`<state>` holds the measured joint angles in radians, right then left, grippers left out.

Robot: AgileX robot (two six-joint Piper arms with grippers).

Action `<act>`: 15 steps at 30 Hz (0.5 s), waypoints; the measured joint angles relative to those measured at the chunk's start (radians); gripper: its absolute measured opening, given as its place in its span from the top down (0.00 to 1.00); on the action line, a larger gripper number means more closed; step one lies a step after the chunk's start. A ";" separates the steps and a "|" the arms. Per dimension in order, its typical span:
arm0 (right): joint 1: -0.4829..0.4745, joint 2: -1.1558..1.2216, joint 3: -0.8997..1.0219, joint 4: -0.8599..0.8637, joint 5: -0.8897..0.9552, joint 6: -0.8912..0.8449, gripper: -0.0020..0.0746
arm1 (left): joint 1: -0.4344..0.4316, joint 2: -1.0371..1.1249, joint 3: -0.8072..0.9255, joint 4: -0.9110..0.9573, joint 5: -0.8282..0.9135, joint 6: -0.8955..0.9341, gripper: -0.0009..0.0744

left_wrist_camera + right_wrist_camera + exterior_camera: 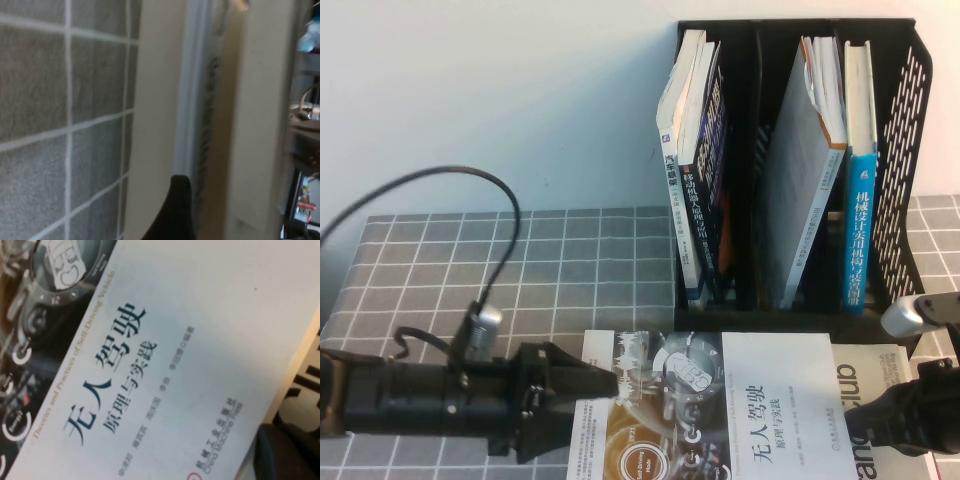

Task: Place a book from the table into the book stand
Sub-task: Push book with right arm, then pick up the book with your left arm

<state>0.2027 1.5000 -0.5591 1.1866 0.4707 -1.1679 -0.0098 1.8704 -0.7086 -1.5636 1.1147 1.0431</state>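
Note:
The book (760,410), half white with a black Chinese title and half dark gauges, lies flat at the front centre of the table (520,260). My left gripper (605,384) is at the book's left edge, its tip over the cover. The left wrist view shows that edge (255,125) very close, beside the grid cloth (35,100). My right gripper (875,415) is at the book's right edge. The right wrist view shows the white cover and title (200,340). The black book stand (918,150) stands behind the book, with several books upright inside.
The book lies on top of a "Club" book (880,370), which also shows in the right wrist view (300,390). A blue-spined book (860,180) stands in the stand's right compartment. A black cable (490,200) loops above the left arm.

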 joint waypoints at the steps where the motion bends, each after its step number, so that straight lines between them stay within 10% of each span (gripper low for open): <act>1: 0.000 0.000 0.000 0.000 0.000 0.000 0.98 | -0.011 0.012 0.000 -0.002 -0.004 0.002 0.17; 15: 0.000 0.000 0.000 0.006 0.000 -0.002 0.98 | -0.056 0.047 0.000 -0.007 0.017 0.057 0.42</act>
<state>0.2027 1.5000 -0.5591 1.1923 0.4707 -1.1704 -0.0663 1.9178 -0.7086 -1.5702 1.1322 1.0996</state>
